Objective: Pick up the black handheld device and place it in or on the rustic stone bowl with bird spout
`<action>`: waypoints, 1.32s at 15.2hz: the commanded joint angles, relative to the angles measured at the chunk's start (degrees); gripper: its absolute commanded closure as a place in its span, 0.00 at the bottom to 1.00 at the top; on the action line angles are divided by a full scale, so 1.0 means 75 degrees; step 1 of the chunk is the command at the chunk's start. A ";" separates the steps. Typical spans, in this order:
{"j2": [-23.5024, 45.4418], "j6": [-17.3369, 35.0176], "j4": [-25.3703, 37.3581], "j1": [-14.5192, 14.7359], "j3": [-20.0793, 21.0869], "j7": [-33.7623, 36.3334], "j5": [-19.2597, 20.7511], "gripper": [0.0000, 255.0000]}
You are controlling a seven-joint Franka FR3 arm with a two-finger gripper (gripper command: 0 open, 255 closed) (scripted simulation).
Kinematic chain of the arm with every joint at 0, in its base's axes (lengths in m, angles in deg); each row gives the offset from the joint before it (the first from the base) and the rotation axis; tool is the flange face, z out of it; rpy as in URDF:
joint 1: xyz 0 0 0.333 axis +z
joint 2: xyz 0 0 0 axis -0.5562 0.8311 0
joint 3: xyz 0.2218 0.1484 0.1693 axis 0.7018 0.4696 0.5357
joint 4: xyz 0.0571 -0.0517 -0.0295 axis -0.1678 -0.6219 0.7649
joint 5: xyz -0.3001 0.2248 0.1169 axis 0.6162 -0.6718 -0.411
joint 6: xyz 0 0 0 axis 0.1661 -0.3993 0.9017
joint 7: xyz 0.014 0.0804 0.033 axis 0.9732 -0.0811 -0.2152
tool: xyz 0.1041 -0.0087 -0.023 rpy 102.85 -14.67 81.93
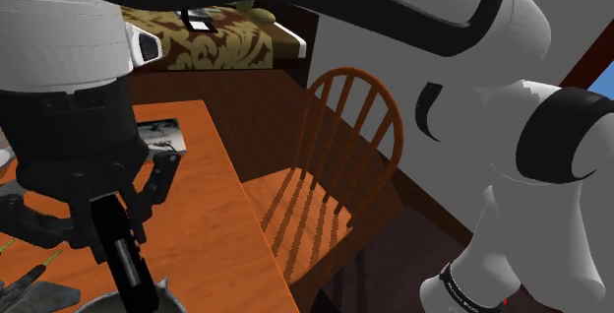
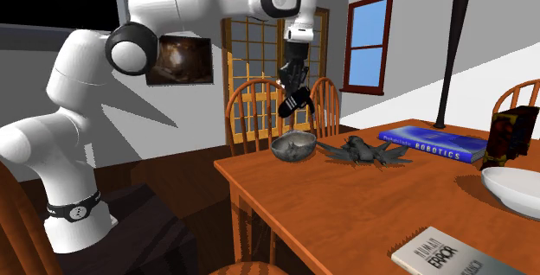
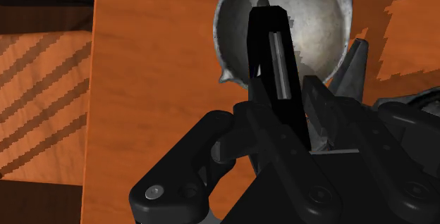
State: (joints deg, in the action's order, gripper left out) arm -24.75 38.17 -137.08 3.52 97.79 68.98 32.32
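My gripper is shut on the black handheld device, a long slim bar that sticks out past the fingers. Right beneath its tip lies the grey stone bowl, round and hollow, with a small spout on its rim. In the second exterior view the gripper hangs a little above the bowl, and the device points down at a slant toward it. The shoulder view has the device just over the bowl's rim at the bottom edge.
A dark grey bird-shaped figure lies beside the bowl on the wooden table. A blue book, a white dish and a grey book lie farther along. Wooden chairs stand at the table's edge.
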 commanded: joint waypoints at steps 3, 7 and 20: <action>0.0765 -0.0540 0.1416 0.1051 -0.0038 0.0618 0.0348 1.00; 0.0627 -0.0096 0.0823 0.0993 0.0017 0.0740 0.0297 1.00; -0.0059 0.1750 -0.1787 0.0269 0.0122 0.0635 0.0008 1.00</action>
State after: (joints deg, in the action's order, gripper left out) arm -25.01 50.18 -149.18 5.82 98.70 73.81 32.46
